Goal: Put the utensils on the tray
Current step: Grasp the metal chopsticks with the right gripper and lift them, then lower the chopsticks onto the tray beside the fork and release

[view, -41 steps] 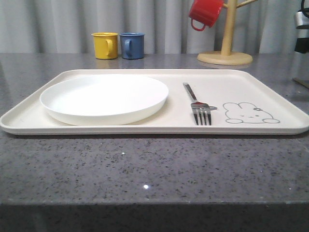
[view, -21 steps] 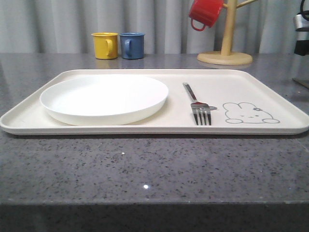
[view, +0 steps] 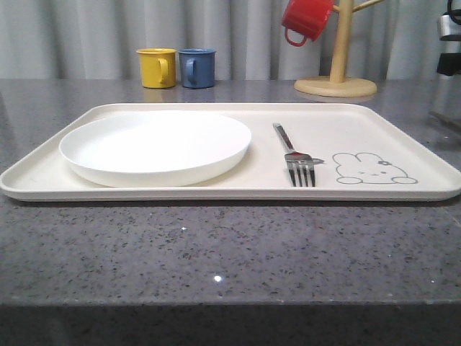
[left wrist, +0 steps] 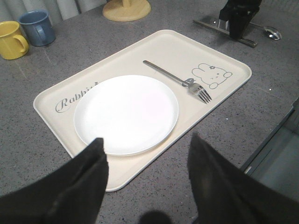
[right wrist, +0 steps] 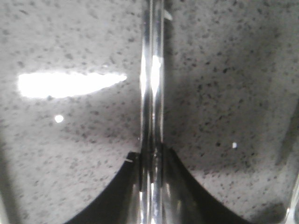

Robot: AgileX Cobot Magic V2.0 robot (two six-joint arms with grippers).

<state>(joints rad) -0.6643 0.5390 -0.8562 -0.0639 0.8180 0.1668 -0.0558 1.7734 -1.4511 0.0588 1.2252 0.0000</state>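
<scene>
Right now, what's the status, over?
Left gripper open, hovering above the tray. Right gripper shut on a flat metal utensil beside the tray. Fork already on tray. Nothing blocking.

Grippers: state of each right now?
Left gripper: open, empty, above the tray's near edge.
Right gripper: shut on a slim shiny metal utensil, over the grey countertop.

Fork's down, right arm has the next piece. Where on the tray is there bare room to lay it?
On the tray, the plate fills the left half. The strip between plate and fork is narrow. Barest room: the far right area behind the rabbit drawing, right of the fork handle. The right gripper is clamped on a flat metal piece over the counter.
</scene>
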